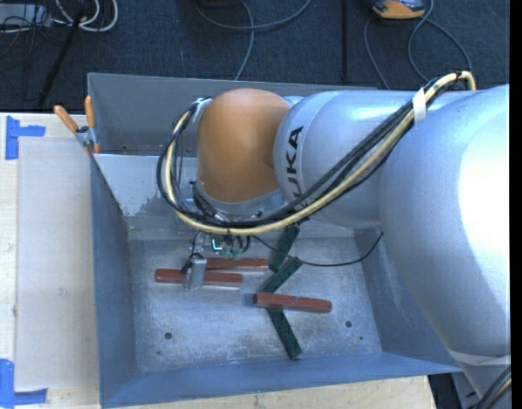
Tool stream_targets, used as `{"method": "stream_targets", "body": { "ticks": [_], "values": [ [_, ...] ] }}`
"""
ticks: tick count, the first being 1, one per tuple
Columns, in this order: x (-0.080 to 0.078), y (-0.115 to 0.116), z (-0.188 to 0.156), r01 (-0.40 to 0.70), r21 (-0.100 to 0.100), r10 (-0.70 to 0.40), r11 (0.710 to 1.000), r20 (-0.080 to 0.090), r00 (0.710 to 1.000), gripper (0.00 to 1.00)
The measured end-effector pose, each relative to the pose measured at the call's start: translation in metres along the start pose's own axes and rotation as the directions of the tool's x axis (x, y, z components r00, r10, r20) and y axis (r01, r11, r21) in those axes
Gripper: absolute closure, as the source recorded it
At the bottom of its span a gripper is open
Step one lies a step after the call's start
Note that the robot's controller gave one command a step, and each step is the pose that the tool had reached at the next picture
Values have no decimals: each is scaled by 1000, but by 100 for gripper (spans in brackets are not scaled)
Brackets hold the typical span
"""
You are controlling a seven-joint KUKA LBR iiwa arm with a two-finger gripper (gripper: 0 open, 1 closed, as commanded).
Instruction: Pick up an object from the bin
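The arm reaches in over the bin's right edge and bends down at its orange wrist cover, so the gripper points steeply down at the floor, left of the middle. Its tip meets a reddish-brown stick lying flat along the bin's length; whether the gripper is spread or pinching cannot be told. Another brown stick crosses a dark green strip nearer the right wall.

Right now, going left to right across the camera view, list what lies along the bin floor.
Bin's left wall → long reddish-brown stick at the hand → second reddish-brown stick, crossing a dark green strip.
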State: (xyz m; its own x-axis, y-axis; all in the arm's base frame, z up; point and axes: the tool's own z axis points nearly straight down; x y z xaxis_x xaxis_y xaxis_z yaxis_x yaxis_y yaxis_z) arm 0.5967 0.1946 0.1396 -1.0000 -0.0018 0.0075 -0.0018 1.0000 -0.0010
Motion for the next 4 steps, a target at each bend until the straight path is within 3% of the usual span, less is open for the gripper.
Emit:
{"method": "stream_targets", "body": {
  "ticks": [1,2,3,4],
  "values": [
    [2,-14,74,-157,1,157,988,0,988,0],
    [0,-13,70,-158,-2,158,987,5,987,100],
    [52,-31,-46,-146,-5,146,989,13,989,100],
    [104,-55,-14,-260,1,260,966,0,966,100]
  ]
}}
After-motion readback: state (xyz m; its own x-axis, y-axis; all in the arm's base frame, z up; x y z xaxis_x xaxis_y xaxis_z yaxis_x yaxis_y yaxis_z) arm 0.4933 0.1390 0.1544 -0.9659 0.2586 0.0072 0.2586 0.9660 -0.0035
